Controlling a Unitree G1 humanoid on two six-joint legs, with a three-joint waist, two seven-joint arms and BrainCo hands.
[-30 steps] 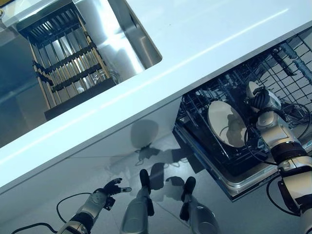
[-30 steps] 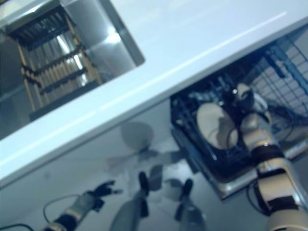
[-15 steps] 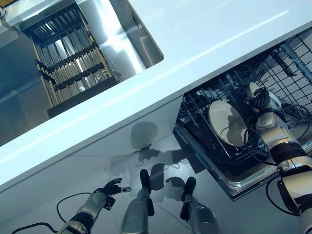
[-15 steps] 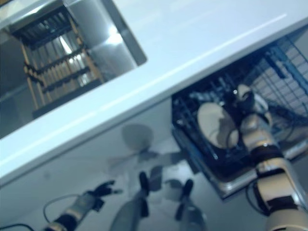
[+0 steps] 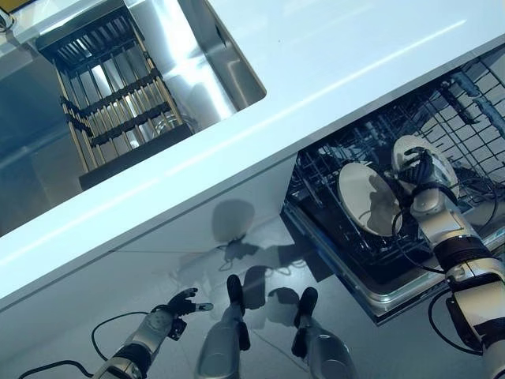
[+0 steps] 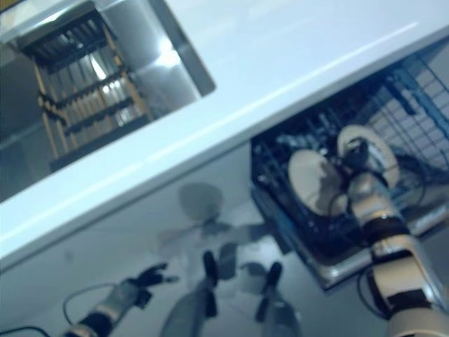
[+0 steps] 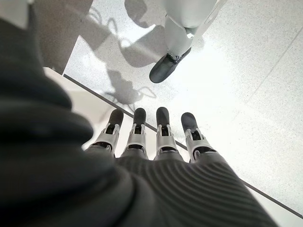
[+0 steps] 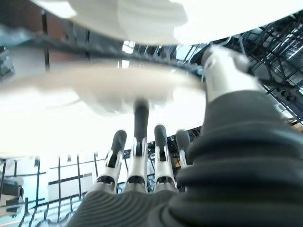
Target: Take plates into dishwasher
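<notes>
The dishwasher's dark wire rack (image 5: 473, 110) is pulled out at the right, below the counter. One white plate (image 5: 363, 197) stands on edge in its near part. My right hand (image 5: 424, 172) is over the rack just behind that plate, letting go of a second white plate (image 5: 410, 150) whose rim shows above the hand. In the right wrist view the thumb (image 8: 222, 71) stands apart from the fingers at this plate's rim (image 8: 118, 85). My left hand (image 5: 175, 309) hangs low at the lower left, open and holding nothing, its fingers (image 7: 161, 132) straight above the floor.
A white counter (image 5: 355, 55) runs across the view above the rack. A steel sink (image 5: 213, 71) at the upper left has a dark slatted drying rack (image 5: 110, 95) in it. The dishwasher's open door edge (image 5: 394, 300) juts out over the grey floor.
The plate my right hand is letting go of has tipped over in the rack, so more of its white face shows behind the hand. The standing plate and my left hand have not moved.
</notes>
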